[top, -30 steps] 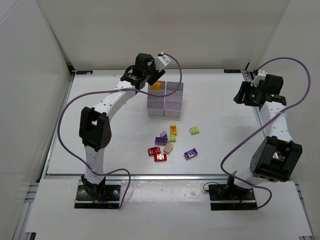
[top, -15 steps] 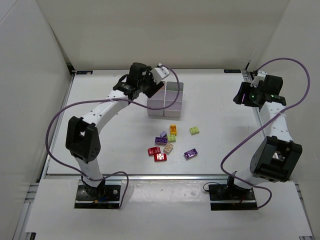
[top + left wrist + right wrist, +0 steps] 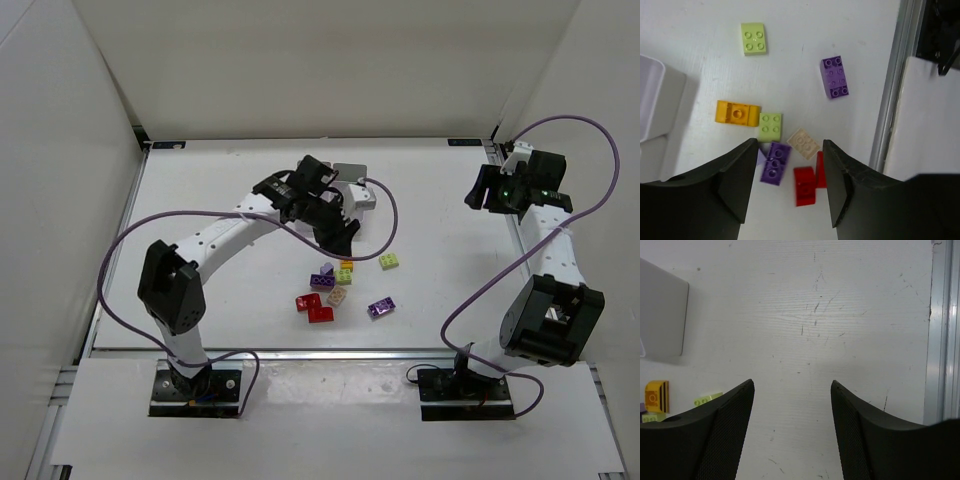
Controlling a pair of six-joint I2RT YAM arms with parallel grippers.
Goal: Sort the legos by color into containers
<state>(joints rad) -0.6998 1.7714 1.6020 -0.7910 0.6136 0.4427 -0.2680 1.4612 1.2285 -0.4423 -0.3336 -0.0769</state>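
Left arm has swung off the containers (image 3: 352,172) since a second ago. It now reaches toward 5 o'clock from them, with the left gripper (image 3: 340,238) hanging over the far edge of the legos (image 3: 335,290). Right arm unchanged.

Left gripper: fingers (image 3: 737,185) spread wide and holding nothing, with only the table (image 3: 850,30) and loose bricks seen through the gap. Cannot tell any contact with a brick.

Left wrist view, under the gap:
- tan brick (image 3: 803,143)
- dark purple brick (image 3: 775,162) at its 8 o'clock
- two red bricks (image 3: 805,186) at its 6 o'clock, touching each other
- lime brick (image 3: 770,126) just beside an orange brick (image 3: 737,112), which sits at its 10 o'clock

Top view: the cluster lies mid-table, at 6 o'clock of the containers. An outlying lime brick (image 3: 389,261) sits at the cluster's 2 o'clock and a stray purple brick (image 3: 380,308) at its 4 o'clock, both apart from the rest.

Containers: mostly hidden under the left arm, so only the far right corner shows and the contents cannot be told.

Right gripper (image 3: 478,190): at the table's 3 o'clock edge, well apart from the legos. Its fingers (image 3: 725,435) are parted wide and empty, with bare table between them.
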